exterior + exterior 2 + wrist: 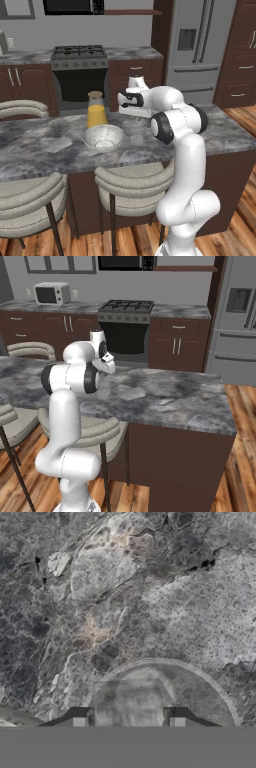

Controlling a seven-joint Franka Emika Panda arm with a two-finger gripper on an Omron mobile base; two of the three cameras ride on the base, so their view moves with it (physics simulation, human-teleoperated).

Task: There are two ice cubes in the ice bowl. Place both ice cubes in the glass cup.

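Dark marbled counter in a kitchen, stove behind. On my left base view, left of centre, the orange-filled jar stands just behind the ice bowl. Further right, my jaws hold an ice cube over the glass cup, lower centre in my hand view.

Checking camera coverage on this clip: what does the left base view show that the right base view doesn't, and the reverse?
Left base view: the ice bowl on the counter, with the jar of orange liquid behind it. Right base view: a microwave on the back counter. Both: the marble counter, the stove and the white arm.
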